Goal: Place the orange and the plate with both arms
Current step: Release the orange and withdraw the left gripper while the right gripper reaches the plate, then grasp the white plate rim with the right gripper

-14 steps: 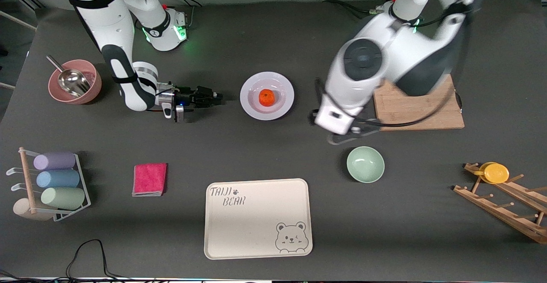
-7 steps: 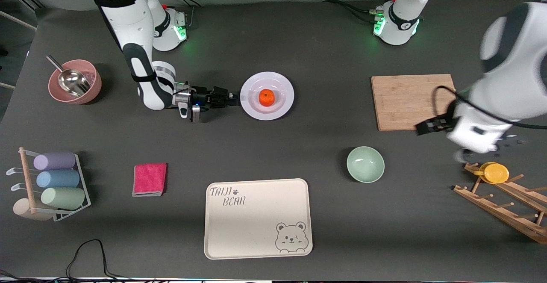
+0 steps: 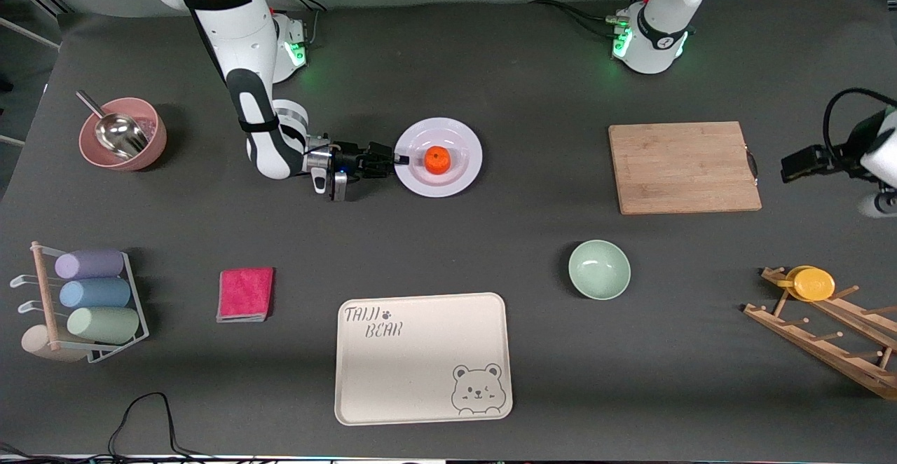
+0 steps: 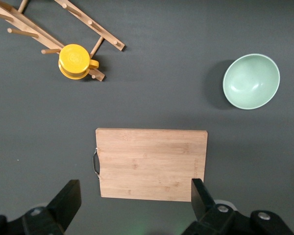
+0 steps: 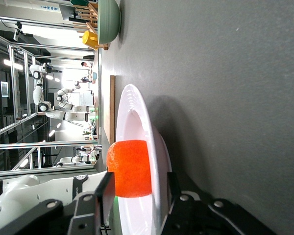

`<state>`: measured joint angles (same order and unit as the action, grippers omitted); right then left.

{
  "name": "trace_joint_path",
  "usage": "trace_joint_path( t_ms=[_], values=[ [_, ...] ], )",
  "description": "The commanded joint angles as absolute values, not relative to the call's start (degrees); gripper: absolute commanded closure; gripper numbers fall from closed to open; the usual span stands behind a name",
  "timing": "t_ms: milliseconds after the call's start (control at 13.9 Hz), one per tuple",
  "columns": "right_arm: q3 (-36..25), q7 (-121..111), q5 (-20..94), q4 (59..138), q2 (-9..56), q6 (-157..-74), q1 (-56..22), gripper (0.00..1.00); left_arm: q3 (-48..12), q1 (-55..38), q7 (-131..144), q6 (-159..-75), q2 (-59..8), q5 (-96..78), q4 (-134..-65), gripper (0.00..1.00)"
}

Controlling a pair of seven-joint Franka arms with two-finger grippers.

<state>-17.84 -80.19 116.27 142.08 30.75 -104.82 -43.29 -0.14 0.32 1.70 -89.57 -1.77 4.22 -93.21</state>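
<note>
The white plate (image 3: pixel 462 169) lies in the middle of the table with the orange (image 3: pixel 438 160) at its centre. My right gripper (image 3: pixel 401 159) comes in low from the right arm's end. It is open, with one finger above and one below the plate's rim (image 5: pixel 137 112) and a gap showing. The orange (image 5: pixel 130 166) sits just past the upper finger (image 5: pixel 107 188). My left gripper (image 4: pixel 134 200) is open and empty, high over the table. The left hand (image 3: pixel 876 162) shows at the left arm's end, beside the cutting board.
A wooden cutting board (image 3: pixel 683 167) lies toward the left arm's end, with a green bowl (image 3: pixel 599 269) nearer the camera. A cream bear tray (image 3: pixel 423 359) lies at the front. A pink cloth (image 3: pixel 245 294), a cup rack (image 3: pixel 84 296), a pink bowl (image 3: pixel 122 133) and a peg rack (image 3: pixel 827 331) stand around.
The right gripper slid toward the plate until its fingers straddle the rim. The left arm swung from near the plate out to the left arm's end of the table.
</note>
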Motion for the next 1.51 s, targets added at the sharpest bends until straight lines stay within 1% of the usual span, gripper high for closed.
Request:
trace_joint_path(
  t_ms=[0,72,144,287,502,646,789,1005,1148,1292,1435],
  values=[
    [-18.0,-81.6,117.9,141.4,31.6,-104.9,-43.8,0.79,9.0,-8.8,0.7,-93.1,5.9,3.5,-102.5,0.0],
    [-18.0,-81.6,118.0,141.4,31.6,-104.9,-43.8,0.88,9.9,-9.6,0.7,-92.5,6.5,3.4,-102.5,0.0],
    [-18.0,-81.6,118.0,141.4,31.6,-104.9,-43.8,0.94,9.9,-9.7,0.8,-91.8,7.0,3.4,-102.6,0.0],
    [-18.0,-81.4,118.0,141.4,31.3,-104.8,-43.3,1.0,9.5,-9.7,1.6,-91.1,7.7,3.3,-102.2,0.0],
    [-18.6,-79.6,117.9,140.5,29.1,-104.2,-42.7,1.0,9.5,-9.8,1.5,-91.6,8.2,3.0,-102.2,0.0],
    [-18.7,-75.2,117.2,139.8,25.2,-104.2,-41.3,1.0,9.5,-9.7,1.5,-92.4,7.8,3.0,-102.4,0.0],
    [-19.6,-69.9,115.8,139.3,21.0,-104.2,-41.5,1.0,9.4,-9.7,1.5,-92.2,7.8,3.0,-102.4,0.0],
    [-21.3,-63.0,110.9,137.6,16.4,-104.3,-41.5,1.0,9.1,-9.7,1.5,-92.0,7.8,2.9,-102.5,0.0],
    [-22.4,-59.3,109.1,135.1,16.2,-104.4,-41.4,1.0,9.1,-9.6,1.5,-92.2,7.7,2.9,-102.5,0.0],
    [-23.0,-56.5,107.8,131.4,17.4,-104.7,-40.7,1.0,9.1,-9.7,1.2,-92.3,7.6,3.0,-102.5,0.0],
    [-23.4,-52.2,104.3,124.8,20.4,-104.7,-38.6,1.0,9.1,-9.7,1.1,-92.3,7.6,3.0,-102.5,0.0]
  ],
)
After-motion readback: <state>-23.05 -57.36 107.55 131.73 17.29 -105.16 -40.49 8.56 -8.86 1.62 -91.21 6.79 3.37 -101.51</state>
